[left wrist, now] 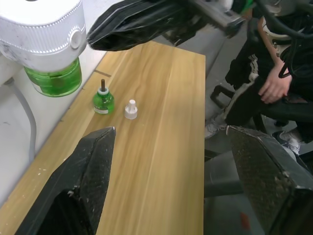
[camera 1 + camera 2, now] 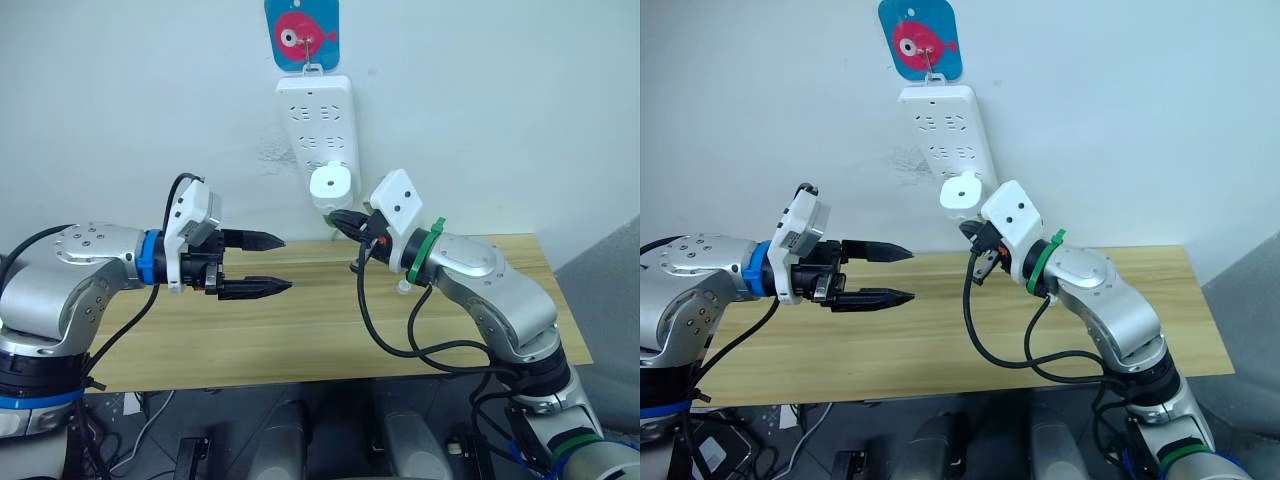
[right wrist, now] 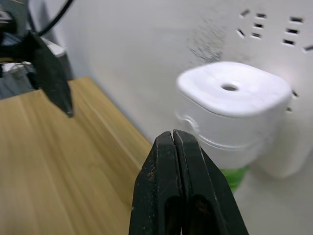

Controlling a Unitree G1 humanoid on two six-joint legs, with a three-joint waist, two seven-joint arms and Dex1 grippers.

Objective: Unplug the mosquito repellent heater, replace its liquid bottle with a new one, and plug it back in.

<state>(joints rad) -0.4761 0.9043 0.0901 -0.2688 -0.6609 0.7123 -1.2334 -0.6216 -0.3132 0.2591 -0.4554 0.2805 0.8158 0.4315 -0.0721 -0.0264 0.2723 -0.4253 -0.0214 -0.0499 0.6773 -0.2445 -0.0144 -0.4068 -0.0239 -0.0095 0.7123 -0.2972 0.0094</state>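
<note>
The white mosquito repellent heater [image 2: 330, 184] is plugged into the bottom of the white power strip [image 2: 313, 115] hanging on the wall. A green liquid bottle [image 1: 54, 81] is screwed in under it. My right gripper [image 2: 336, 220] is shut with nothing between its fingers, its tips just below and in front of the heater [image 3: 234, 105]. My left gripper [image 2: 286, 263] hovers open over the table, well to the left of the heater. A second small green bottle [image 1: 103, 100] with a dark wick stands on the table near the wall, and a white cap [image 1: 130, 109] stands beside it.
The wooden table [image 2: 300, 330] runs along the white wall. A blue and red fish hook [image 2: 302, 35] holds the power strip. A seated person [image 1: 274, 83] is beyond the table's far end. A black cable [image 2: 385, 340] loops from my right wrist.
</note>
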